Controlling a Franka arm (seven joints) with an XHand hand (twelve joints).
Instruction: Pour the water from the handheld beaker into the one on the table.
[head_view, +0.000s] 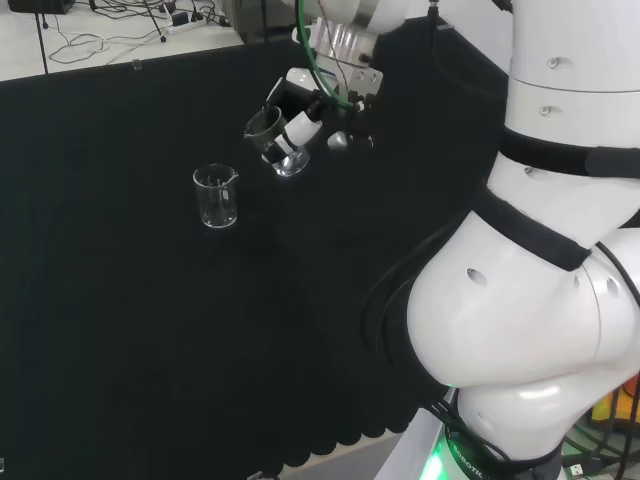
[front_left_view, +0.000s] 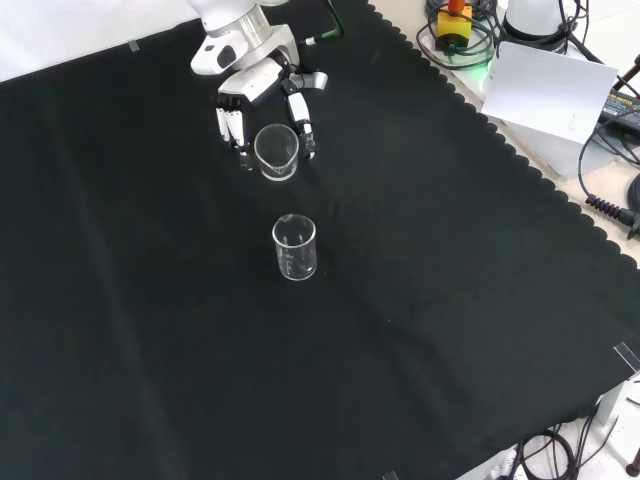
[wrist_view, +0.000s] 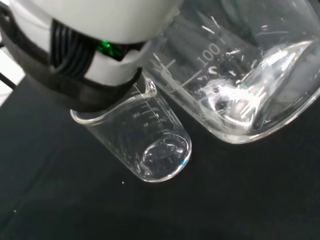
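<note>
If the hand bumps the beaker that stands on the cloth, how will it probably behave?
The standing beaker looks empty, so probably light and easy to shove. It is taller than wide, so it may tip, then roll. Clear and thin-walled, it is likely fragile.

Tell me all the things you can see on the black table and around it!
Held beaker: one, clear glass, tilted in the hand above the cloth.
Standing beaker: one, clear glass, upright on the cloth, apart from the held one.
Cloth: one, black, covering the bench.
White board: one, off the cloth at the front view's upper right.
Cables: several, black and white, on the floor behind the bench in the head view.
Arm: one, white.
Hand: one, black and white, fingers curled round the held beaker.
</note>
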